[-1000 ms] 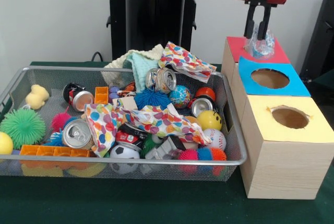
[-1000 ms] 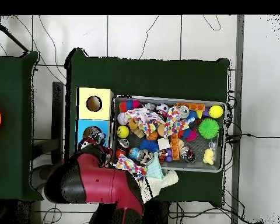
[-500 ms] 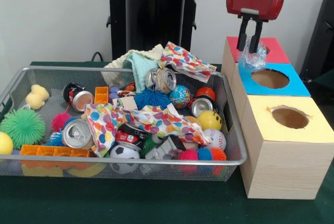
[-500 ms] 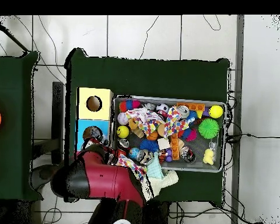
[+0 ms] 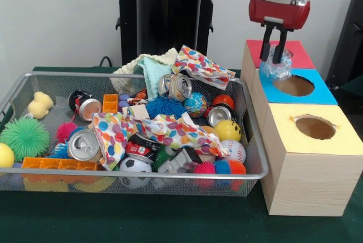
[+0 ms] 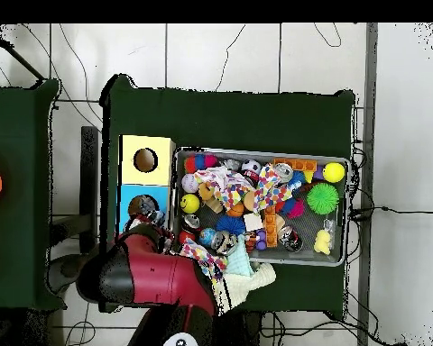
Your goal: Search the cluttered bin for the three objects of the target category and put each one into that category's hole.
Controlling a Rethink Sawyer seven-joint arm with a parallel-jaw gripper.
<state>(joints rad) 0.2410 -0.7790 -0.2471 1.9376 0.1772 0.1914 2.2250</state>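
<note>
My gripper (image 5: pixel 273 59) hangs over the blue-topped box (image 5: pixel 323 92), at the left rim of its round hole (image 5: pixel 293 85), shut on a crumpled clear plastic item with blue print (image 5: pixel 277 68). The item dangles just above the blue top. Behind it stands the red-topped box (image 5: pixel 300 55); in front, the yellow-topped box (image 5: pixel 340 138) with its own hole (image 5: pixel 315 127). The wire bin (image 5: pixel 170 173) to the left holds cans, balls, spiky toys and patterned cloth (image 5: pixel 164 129). From overhead, the arm (image 6: pixel 157 279) covers the red box and the gripper (image 6: pixel 148 213) sits at the blue box (image 6: pixel 128 194).
A crushed can (image 5: pixel 85 144), a soccer ball (image 5: pixel 135 166) and orange blocks (image 5: pixel 59 164) lie near the bin's front edge. A green knit cloth (image 5: pixel 150 66) drapes over the back rim. The green spiky ball (image 5: pixel 24 137) sits at the left.
The gripper has lowered the plastic item toward the blue box's hole rim, with little sideways movement.
</note>
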